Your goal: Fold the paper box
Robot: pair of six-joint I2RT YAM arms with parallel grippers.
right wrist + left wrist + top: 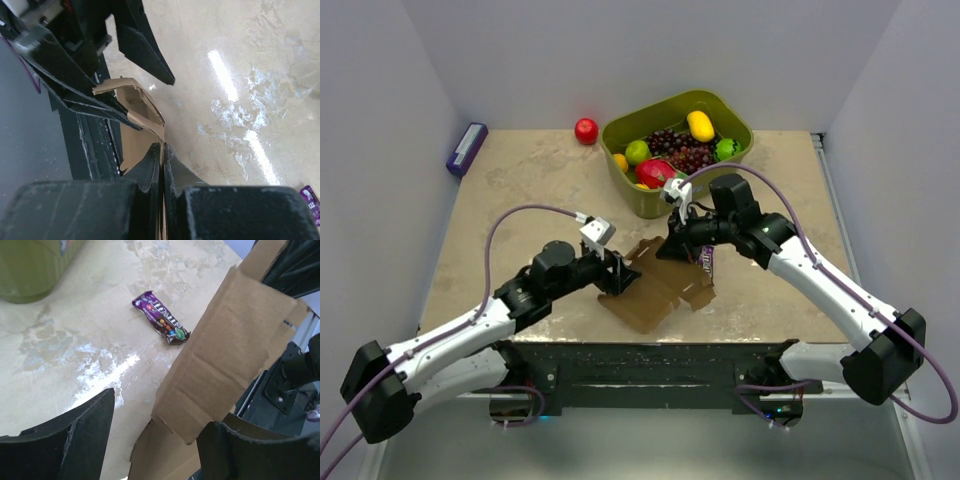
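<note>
The paper box (655,292), a brown die-cut cardboard sheet partly raised, lies near the table's front edge between both grippers. My right gripper (680,245) is shut on the sheet's far edge; in the right wrist view its jaws (162,147) pinch the thin cardboard (135,107). My left gripper (617,272) is at the sheet's left side. In the left wrist view it (155,440) is open, and a raised flap (225,355) stands between the fingers, close to the right finger (245,450). The left finger (75,440) is apart from the cardboard.
A purple candy packet (708,262) lies just right of the cardboard and also shows in the left wrist view (160,317). The olive-green fruit bin (740,115) stands at the back, a red apple (586,131) beside it. A small purple box (467,148) sits at the far left.
</note>
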